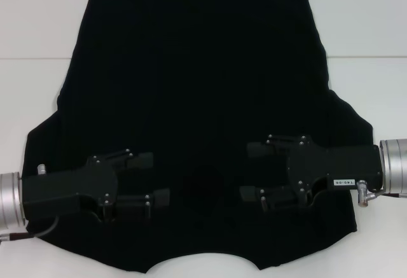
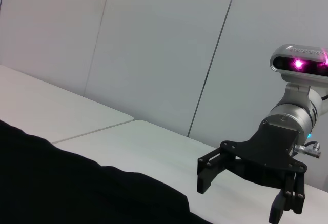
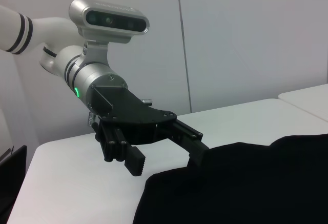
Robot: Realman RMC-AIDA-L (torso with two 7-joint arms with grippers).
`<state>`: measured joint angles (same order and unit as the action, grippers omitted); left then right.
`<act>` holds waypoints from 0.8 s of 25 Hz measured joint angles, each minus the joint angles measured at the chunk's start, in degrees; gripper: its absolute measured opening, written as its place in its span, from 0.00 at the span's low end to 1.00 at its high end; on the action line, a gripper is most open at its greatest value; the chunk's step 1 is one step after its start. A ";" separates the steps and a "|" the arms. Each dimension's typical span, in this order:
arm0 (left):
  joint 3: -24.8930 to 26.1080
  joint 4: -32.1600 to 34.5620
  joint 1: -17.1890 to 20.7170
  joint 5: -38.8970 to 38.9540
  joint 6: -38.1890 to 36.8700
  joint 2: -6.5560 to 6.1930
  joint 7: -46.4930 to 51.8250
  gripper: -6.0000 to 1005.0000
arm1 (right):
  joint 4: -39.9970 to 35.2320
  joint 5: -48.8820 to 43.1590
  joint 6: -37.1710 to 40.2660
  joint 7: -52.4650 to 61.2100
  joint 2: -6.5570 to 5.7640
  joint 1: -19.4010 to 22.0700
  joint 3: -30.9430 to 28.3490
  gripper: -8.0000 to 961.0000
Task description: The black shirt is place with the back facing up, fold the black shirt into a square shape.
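Observation:
The black shirt (image 1: 197, 81) lies spread flat on the white table (image 1: 32, 23), plain side up, with the neck cutout at the near edge and the hem at the far edge. No lettering shows. My left gripper (image 1: 159, 178) is open and empty over the near left part of the shirt. My right gripper (image 1: 246, 171) is open and empty over the near right part, facing the left one. The left wrist view shows the right gripper (image 2: 241, 196) above the shirt (image 2: 77, 188). The right wrist view shows the left gripper (image 3: 166, 158) at the shirt's edge (image 3: 246, 183).
The table has a seam (image 1: 356, 56) running across it behind the sleeves. Bare table (image 1: 375, 87) shows to either side of the shirt. A pale wall (image 2: 154, 39) stands behind the table.

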<state>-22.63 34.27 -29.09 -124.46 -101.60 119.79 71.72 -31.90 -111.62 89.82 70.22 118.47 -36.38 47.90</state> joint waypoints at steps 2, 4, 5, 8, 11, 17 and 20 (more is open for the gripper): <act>0.00 -0.02 0.00 0.00 0.00 0.00 -0.01 0.90 | 0.00 0.00 0.00 0.00 0.00 0.00 0.00 0.95; 0.08 -0.02 0.01 0.00 0.00 0.00 0.00 0.90 | 0.00 0.00 0.00 0.01 0.00 0.00 0.00 0.95; 0.10 -0.01 0.03 0.01 0.00 0.00 0.00 0.90 | 0.00 0.00 0.00 0.03 0.01 0.00 0.00 0.95; 0.06 -0.01 0.09 0.02 0.01 0.01 -0.01 0.90 | 0.00 0.00 0.00 0.09 0.00 0.00 0.00 0.95; 0.07 0.00 0.10 0.03 0.12 0.06 0.12 0.90 | 0.00 0.00 0.00 0.09 0.04 0.00 0.00 0.95; 2.26 0.42 -0.01 0.47 7.21 -0.24 9.10 0.90 | 0.50 0.33 -1.53 0.42 0.26 -0.28 -0.40 0.95; 3.37 1.85 0.09 0.43 13.24 -0.36 16.28 0.90 | 0.60 0.36 -2.40 0.86 0.58 -0.62 -0.43 0.95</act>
<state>-19.26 36.12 -29.00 -124.03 -88.36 119.43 88.00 -31.31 -111.25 87.42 71.09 119.05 -37.00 47.47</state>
